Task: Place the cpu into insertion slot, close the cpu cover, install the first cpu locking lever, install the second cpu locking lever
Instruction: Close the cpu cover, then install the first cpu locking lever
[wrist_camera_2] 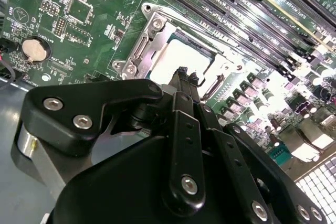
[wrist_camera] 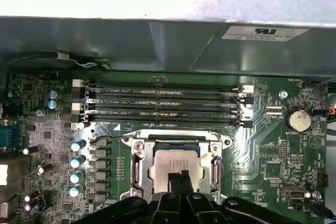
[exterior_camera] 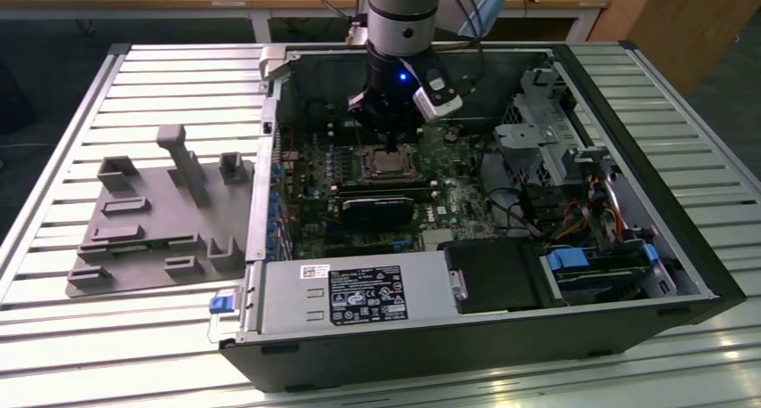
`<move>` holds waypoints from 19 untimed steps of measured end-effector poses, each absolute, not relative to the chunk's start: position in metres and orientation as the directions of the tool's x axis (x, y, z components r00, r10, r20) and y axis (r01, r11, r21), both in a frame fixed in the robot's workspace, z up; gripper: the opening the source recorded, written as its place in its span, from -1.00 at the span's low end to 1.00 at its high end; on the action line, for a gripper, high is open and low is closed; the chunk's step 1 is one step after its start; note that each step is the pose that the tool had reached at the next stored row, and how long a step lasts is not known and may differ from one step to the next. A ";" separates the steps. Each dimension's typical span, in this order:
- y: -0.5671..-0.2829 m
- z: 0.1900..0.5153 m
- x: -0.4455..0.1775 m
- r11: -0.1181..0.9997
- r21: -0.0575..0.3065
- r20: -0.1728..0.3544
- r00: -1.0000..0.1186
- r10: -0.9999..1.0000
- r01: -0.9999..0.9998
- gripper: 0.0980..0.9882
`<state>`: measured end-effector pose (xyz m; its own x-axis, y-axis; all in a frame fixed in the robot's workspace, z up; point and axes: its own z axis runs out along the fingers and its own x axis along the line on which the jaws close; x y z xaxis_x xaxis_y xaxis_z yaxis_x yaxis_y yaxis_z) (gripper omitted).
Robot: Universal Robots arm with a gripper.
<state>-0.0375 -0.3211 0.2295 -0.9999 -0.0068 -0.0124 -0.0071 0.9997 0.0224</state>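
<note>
CPU [wrist_camera: 163,163], a flat dull-silver square, sits on the green motherboard [wrist_camera: 262,150], framed by the shiny stamped-metal cpu cover [wrist_camera: 138,163] lying flat. Black gripper [wrist_camera: 178,175] is just over it, fingers pinched together, empty.

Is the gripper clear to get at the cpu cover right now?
Probably yes: the gripper hangs directly over the cpu cover, nothing between them; the memory slots lie off to the side.

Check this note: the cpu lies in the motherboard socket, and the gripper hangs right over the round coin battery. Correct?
One thing is wrong: the gripper hangs over the cpu, not the coin battery, which sits apart on the motherboard, as the first wrist view shows. The rest stands.
</note>
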 end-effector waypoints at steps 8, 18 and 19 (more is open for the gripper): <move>-0.321 0.230 -0.037 1.000 0.022 -0.012 -1.000 -0.005 -0.006 -0.99; -0.321 0.230 -0.042 1.000 0.022 -0.012 -1.000 -0.005 -0.006 -0.99; -0.321 0.230 -0.044 1.000 0.022 -0.012 -1.000 -0.005 -0.006 -0.99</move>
